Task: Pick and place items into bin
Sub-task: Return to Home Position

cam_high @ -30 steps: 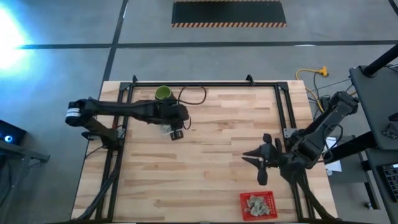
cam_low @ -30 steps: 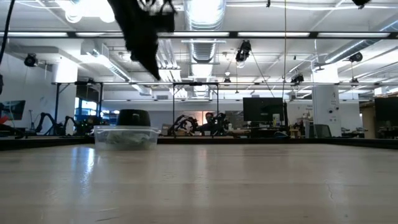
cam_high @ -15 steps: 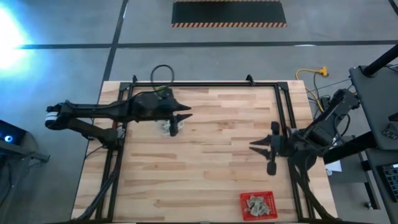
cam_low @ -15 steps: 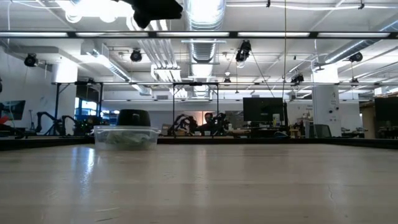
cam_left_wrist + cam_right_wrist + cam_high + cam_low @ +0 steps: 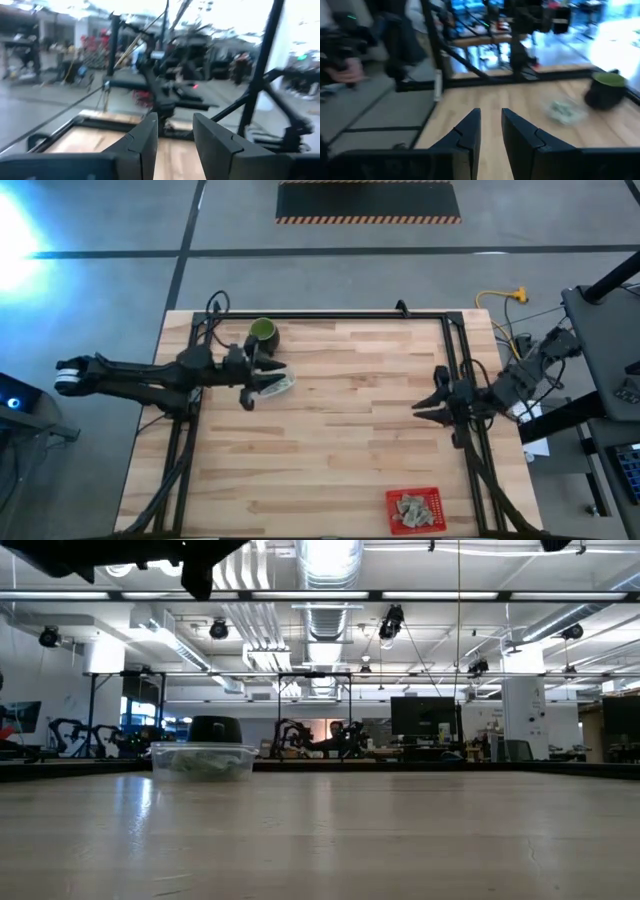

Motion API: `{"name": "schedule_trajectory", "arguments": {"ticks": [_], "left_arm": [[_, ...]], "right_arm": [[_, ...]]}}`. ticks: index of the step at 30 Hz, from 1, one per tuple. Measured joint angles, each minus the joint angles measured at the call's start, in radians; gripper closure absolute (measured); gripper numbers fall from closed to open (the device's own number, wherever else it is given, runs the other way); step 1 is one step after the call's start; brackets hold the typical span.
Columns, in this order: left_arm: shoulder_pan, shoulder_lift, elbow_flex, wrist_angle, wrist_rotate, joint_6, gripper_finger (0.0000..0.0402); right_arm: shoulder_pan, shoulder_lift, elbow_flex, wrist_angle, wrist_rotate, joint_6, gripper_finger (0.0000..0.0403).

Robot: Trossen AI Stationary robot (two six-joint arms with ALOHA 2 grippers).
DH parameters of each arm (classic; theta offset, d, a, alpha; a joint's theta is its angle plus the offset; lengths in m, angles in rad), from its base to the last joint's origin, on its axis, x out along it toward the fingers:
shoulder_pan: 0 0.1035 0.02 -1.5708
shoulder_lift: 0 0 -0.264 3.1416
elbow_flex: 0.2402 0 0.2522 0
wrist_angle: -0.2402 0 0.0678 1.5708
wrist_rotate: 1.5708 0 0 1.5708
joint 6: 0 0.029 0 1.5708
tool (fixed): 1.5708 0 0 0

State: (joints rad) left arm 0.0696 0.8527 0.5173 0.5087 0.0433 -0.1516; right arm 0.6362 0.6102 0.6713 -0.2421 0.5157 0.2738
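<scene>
Homing in hand, I judge: left jaws open, empty, beside the bin (image 5: pixel 283 383); right jaws open at the bench (image 5: pixel 340 440) edge. Packets (image 5: pixel 412 507) lie in bin and basket (image 5: pixel 390 520). Next: park both arms.

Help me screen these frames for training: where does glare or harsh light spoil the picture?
High view: a white glare patch on the floor at upper left; the table is evenly lit. Low view: the ceiling lights blow out and the left arm is a black silhouette. Left wrist view: the far background washes out white.
</scene>
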Motion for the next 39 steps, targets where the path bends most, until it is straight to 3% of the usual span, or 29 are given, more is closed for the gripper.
{"name": "schedule_trajectory", "arguments": {"ticks": [4,8,13,20,25,30,35,39], "left_arm": [[-0.002,-0.025,-0.036,0.078,0.057,0.000,0.0294],[-0.011,-0.029,-0.038,0.077,0.088,0.005,0.0294],[-0.013,-0.085,-0.073,0.106,0.094,0.054,0.0294],[-0.013,-0.274,-0.254,0.221,0.081,0.028,0.0294],[-0.013,-0.343,-0.357,0.301,0.079,-0.027,0.0294],[-0.013,-0.318,-0.423,0.466,0.079,-0.030,0.0294],[-0.013,-0.272,-0.494,0.669,0.094,-0.028,0.0294],[-0.015,-0.253,-0.508,0.717,0.153,-0.059,0.0294]], "right_arm": [[-0.146,-0.071,-0.089,0.109,-0.222,-0.056,0.0335],[-0.253,-0.124,-0.160,0.119,-0.309,-0.059,0.0335],[-0.301,-0.222,-0.222,0.126,-0.308,-0.083,0.0335],[-0.307,-0.470,-0.317,0.125,-0.195,-0.101,0.0335],[-0.320,-0.602,-0.380,0.123,-0.204,-0.056,0.0335],[-0.336,-0.592,-0.440,0.132,-0.254,0.010,0.0335],[-0.367,-0.587,-0.524,0.306,-0.352,0.010,0.0335],[-0.400,-0.610,-0.562,0.357,-0.399,0.017,0.0335]]}}
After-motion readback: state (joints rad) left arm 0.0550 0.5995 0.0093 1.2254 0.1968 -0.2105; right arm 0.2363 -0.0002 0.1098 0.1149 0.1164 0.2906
